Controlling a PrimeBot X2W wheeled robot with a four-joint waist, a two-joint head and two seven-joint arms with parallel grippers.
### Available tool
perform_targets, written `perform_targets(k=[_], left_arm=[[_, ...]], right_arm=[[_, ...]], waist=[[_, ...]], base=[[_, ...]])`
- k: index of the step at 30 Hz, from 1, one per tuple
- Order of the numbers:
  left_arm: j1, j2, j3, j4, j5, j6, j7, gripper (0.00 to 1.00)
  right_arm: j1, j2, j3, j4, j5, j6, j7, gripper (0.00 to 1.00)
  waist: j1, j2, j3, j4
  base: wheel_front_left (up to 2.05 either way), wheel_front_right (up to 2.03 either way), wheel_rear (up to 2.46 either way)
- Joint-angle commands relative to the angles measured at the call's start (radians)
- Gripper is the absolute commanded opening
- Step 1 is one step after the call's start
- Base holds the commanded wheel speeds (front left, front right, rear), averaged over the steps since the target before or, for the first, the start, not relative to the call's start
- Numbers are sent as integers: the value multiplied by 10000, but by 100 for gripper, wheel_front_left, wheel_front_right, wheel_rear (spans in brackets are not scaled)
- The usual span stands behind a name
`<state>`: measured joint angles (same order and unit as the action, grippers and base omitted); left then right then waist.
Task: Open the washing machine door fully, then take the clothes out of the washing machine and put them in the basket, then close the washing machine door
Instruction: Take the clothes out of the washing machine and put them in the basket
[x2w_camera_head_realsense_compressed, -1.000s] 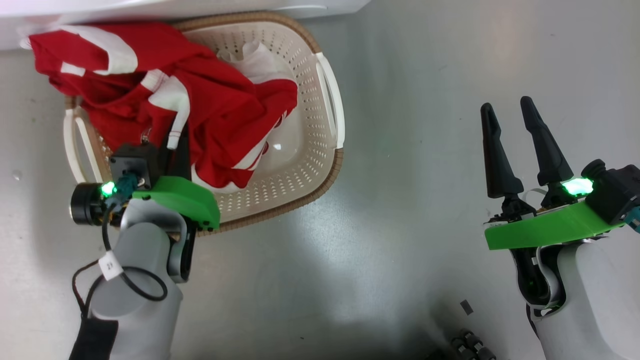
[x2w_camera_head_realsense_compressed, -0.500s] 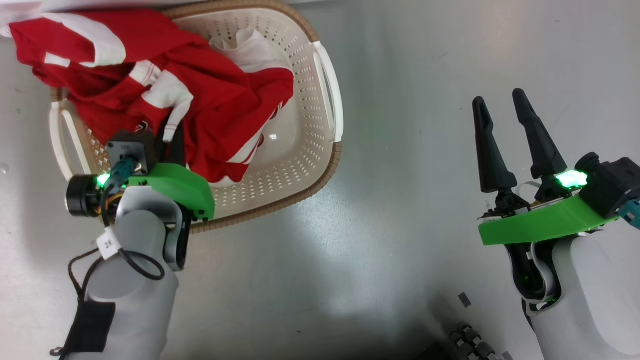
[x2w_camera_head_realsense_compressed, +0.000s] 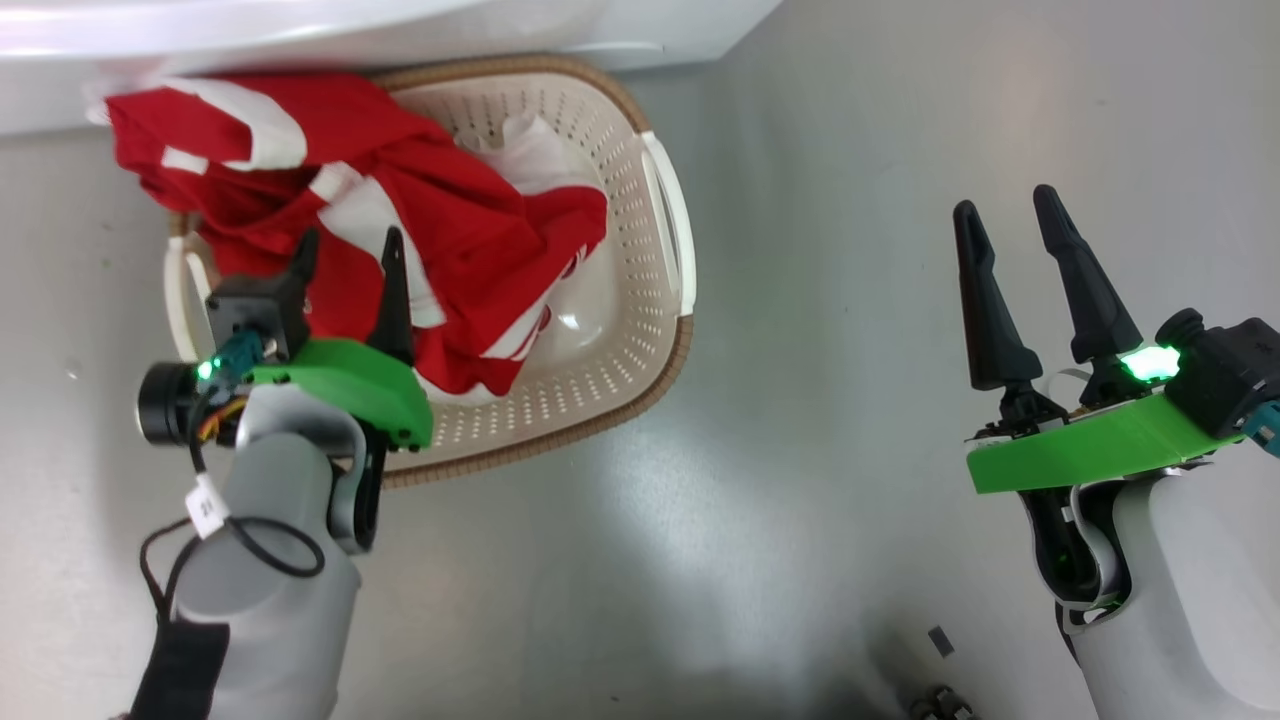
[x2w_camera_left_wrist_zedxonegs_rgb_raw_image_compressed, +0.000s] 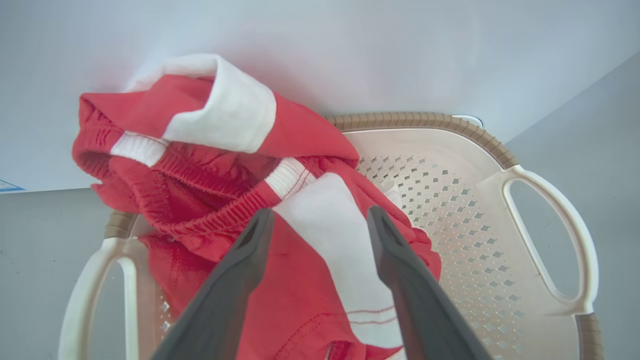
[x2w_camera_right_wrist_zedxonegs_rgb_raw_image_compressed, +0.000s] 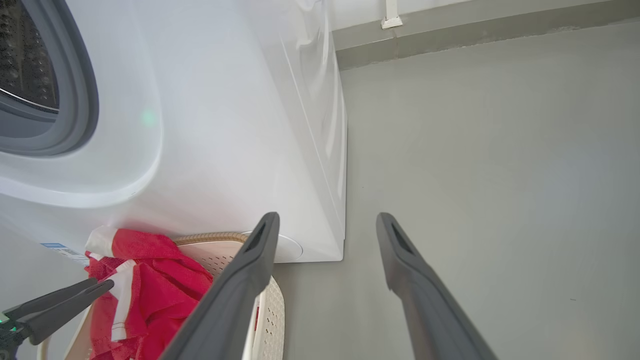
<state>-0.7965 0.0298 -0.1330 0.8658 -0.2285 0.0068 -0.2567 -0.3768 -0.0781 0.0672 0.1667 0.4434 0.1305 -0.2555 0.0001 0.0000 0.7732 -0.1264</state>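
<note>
The red clothes (x2w_camera_head_realsense_compressed: 400, 220) with white stripes lie heaped in the cream basket (x2w_camera_head_realsense_compressed: 630, 330), spilling over its far left rim against the washing machine (x2w_camera_head_realsense_compressed: 400, 30). My left gripper (x2w_camera_head_realsense_compressed: 350, 250) stands open just above the heap, its fingers (x2w_camera_left_wrist_zedxonegs_rgb_raw_image_compressed: 235, 280) apart over a white stripe of the clothes (x2w_camera_left_wrist_zedxonegs_rgb_raw_image_compressed: 325, 235) with nothing held. My right gripper (x2w_camera_head_realsense_compressed: 1005, 210) hangs open over bare floor, well right of the basket (x2w_camera_left_wrist_zedxonegs_rgb_raw_image_compressed: 450, 200). In the right wrist view the washing machine (x2w_camera_right_wrist_zedxonegs_rgb_raw_image_compressed: 225, 125) shows its grey rubber ring and steel drum (x2w_camera_right_wrist_zedxonegs_rgb_raw_image_compressed: 30, 70). The washing machine door is out of view.
Grey floor (x2w_camera_head_realsense_compressed: 800, 400) stretches between the basket and my right arm. The machine's white front stands right behind the basket. A wall base (x2w_camera_right_wrist_zedxonegs_rgb_raw_image_compressed: 475, 25) runs beyond the machine's side. Small dark parts (x2w_camera_head_realsense_compressed: 935, 700) lie on the floor at the lower right.
My left gripper has opened and let go of the red clothes, which now rest in the basket. The head camera shifted a little. The right gripper has not changed.
</note>
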Motion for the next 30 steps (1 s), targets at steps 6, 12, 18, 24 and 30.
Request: perform_targets(k=[6, 12, 18, 24, 30], left_arm=[[1007, 204, 268, -682, -256, -119, -51, 100], [1595, 204, 386, -1282, -342, -197, -51, 100], [2216, 204, 591, -1886, -338, -265, -51, 100], [2752, 204, 774, -2476, -258, -330, -51, 100], [3324, 204, 978, -3143, -89, -411, -51, 100]], right_arm=[[500, -183, 106, -57, 19, 2, -63, 100], [794, -259, 72, 77, -12, 2, -63, 100], [1217, -233, 14, 217, -31, 2, -63, 100], [1536, -189, -46, 293, -35, 2, -63, 100], [1841, -176, -117, 364, -82, 2, -63, 100]], waist=[[-1, 0, -1130, 282], [-1, 0, -2008, 432], [-1, 0, -2856, 534], [-1, 0, -3535, 609], [-1, 0, -4163, 673]], base=[[0, 0, 0], [0, 0, 0], [0, 0, 0], [0, 0, 0], [0, 0, 0]])
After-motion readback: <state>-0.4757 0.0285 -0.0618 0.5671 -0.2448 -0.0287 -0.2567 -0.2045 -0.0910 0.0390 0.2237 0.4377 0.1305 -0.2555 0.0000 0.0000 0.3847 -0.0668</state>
